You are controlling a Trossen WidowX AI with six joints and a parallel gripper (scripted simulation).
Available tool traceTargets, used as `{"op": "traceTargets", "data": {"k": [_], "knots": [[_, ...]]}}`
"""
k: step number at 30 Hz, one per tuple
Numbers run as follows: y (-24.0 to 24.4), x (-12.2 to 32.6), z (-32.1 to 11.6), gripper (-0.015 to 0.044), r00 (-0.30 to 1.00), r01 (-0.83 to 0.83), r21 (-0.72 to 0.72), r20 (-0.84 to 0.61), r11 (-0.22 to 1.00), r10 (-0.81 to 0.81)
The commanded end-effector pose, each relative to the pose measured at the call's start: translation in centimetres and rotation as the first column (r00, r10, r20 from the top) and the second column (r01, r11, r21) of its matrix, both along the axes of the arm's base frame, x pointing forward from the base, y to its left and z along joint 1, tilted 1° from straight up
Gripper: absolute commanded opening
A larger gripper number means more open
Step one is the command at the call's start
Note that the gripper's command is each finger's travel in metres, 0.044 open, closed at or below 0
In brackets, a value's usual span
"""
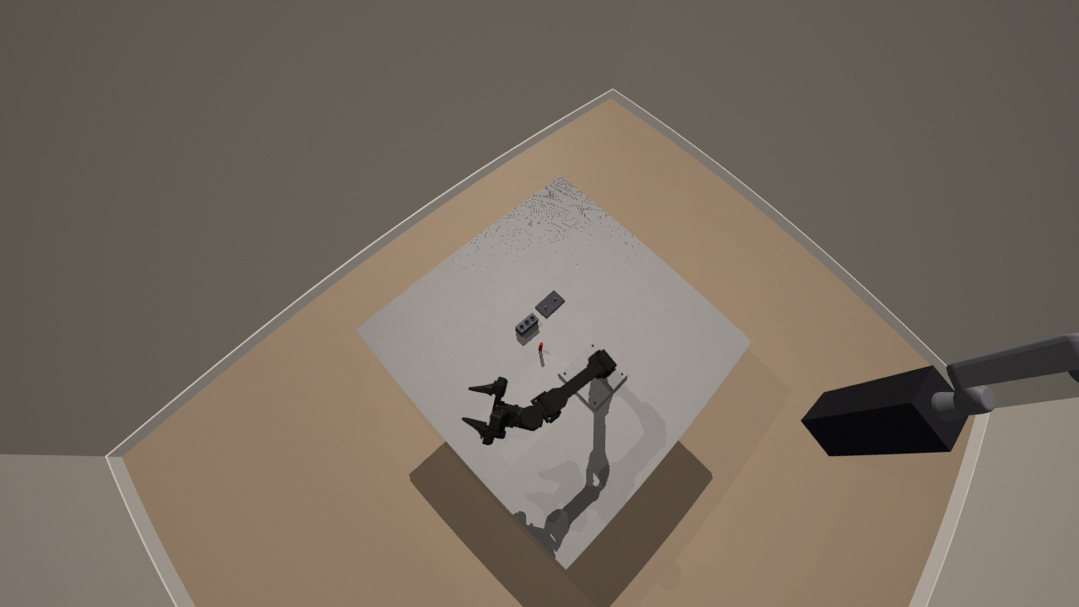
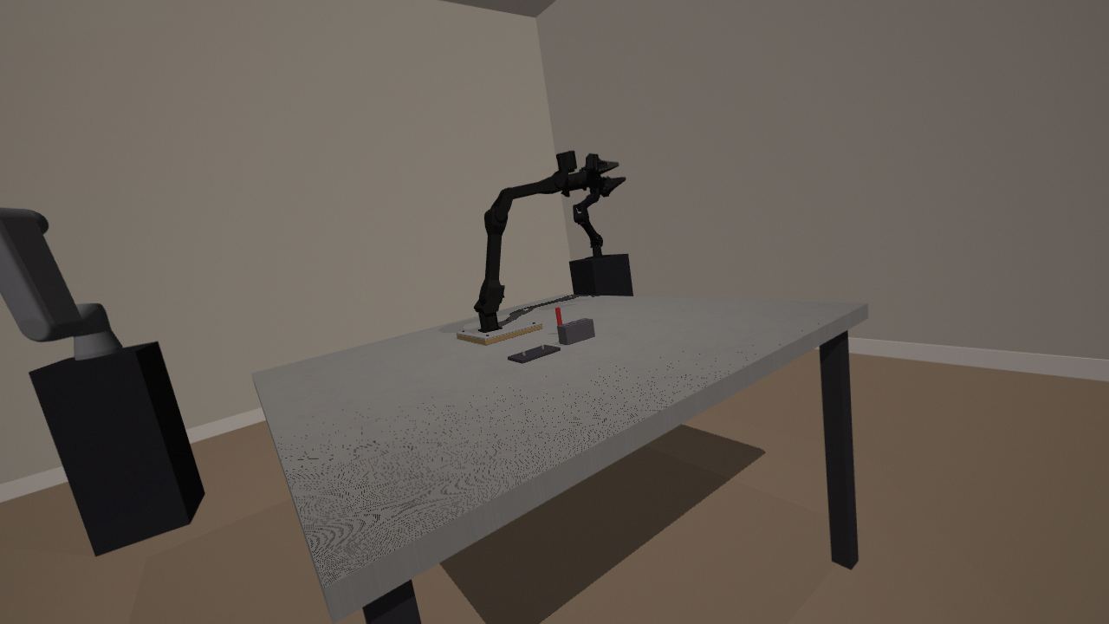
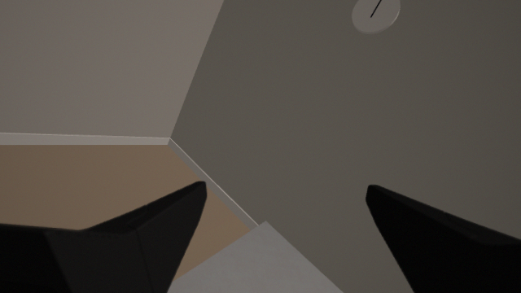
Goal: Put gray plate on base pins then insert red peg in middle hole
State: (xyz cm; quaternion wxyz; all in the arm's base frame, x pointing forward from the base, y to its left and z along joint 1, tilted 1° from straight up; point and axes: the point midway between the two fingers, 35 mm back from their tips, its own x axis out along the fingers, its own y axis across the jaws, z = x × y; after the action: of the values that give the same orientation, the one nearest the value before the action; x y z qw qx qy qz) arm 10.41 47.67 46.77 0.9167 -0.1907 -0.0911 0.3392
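Top view: the plate point(image 1: 527, 324) point(image 2: 576, 331) stands off the base point(image 1: 550, 303) point(image 2: 534, 354); nothing is assembled. Exterior view: the peg point(image 1: 540, 346) point(image 2: 558, 316) stands upright near the plate, uninserted. Wrist view: the gripper's point(image 1: 474, 405) point(image 2: 620, 171) point(image 3: 286, 190) jaws are wide, holding nothing.

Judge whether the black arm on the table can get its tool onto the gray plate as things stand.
Probably yes: the tool is open, and nothing appears to stand above the plate. The red peg stands close by, so a sideways approach might bump it.
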Motion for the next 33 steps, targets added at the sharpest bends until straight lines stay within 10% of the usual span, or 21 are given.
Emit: {"op": "traceTargets", "data": {"k": [1,17,33], "knots": [[-0.1,4.4,-3.3,0.044,0.999,0.025,-0.211,0.047,0.977,-0.016],[-13.1,22.5,-20.2,0.044,0.985,-0.113,-0.887,-0.157,0.447,-0.064],[-34.2,22.8,-30.1,0.044,0.63,-0.712,-0.664,-0.748,0.227,-0.211]]}}
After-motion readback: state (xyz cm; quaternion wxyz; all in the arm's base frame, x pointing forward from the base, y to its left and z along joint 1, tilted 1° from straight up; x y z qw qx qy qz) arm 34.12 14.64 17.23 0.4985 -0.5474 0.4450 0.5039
